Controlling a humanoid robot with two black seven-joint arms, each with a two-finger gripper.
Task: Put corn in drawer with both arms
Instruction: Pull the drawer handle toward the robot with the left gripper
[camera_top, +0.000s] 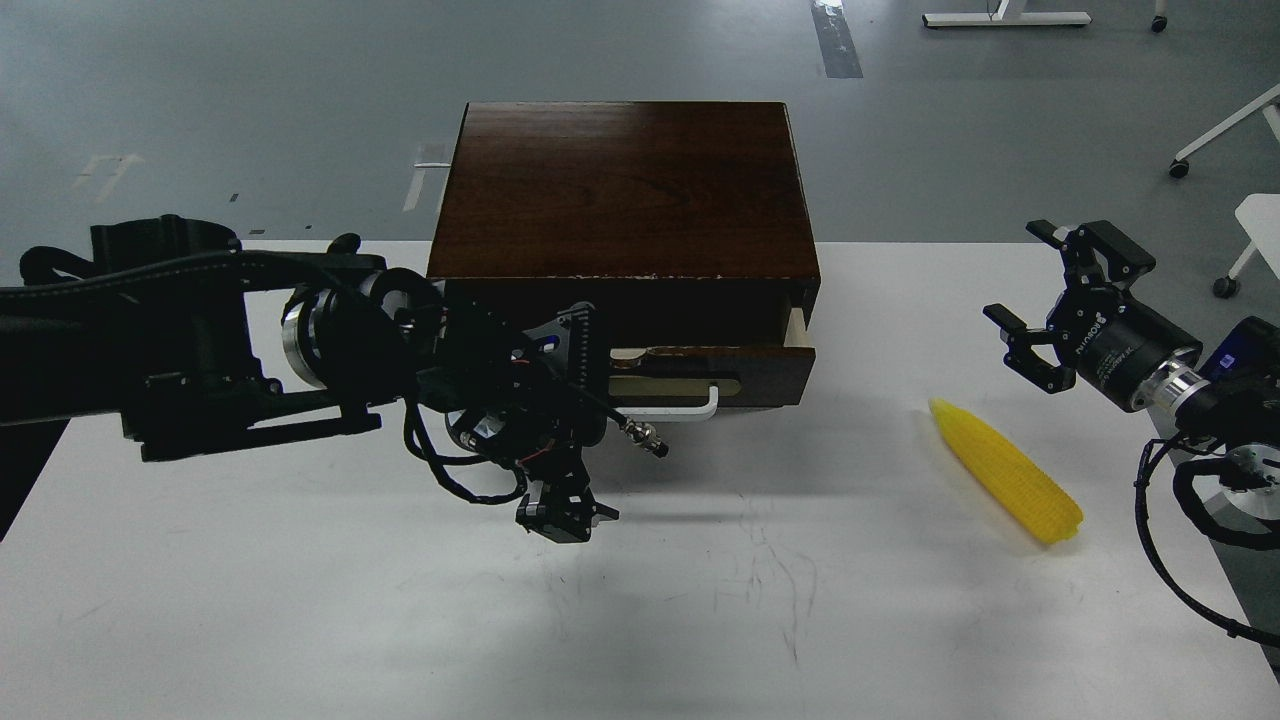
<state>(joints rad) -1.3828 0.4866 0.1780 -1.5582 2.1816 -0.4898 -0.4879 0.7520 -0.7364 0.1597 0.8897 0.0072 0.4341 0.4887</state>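
The drawer (700, 365) stood barely open, the left gripper (566, 520) before its handle (690, 408), fingers indistinct. The right gripper (1050, 300) gaped above the corn (1005, 470) on the tabletop (700, 600). Pulling the handle straight out looked wisest.

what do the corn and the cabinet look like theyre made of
The corn looks like plastic: uniform bright yellow, moulded kernel rows, slight sheen. The cabinet looks like dark stained wood with a semi-gloss finish: visible grain, pale chips along the front top edge. Its drawer side shows pale bare wood.
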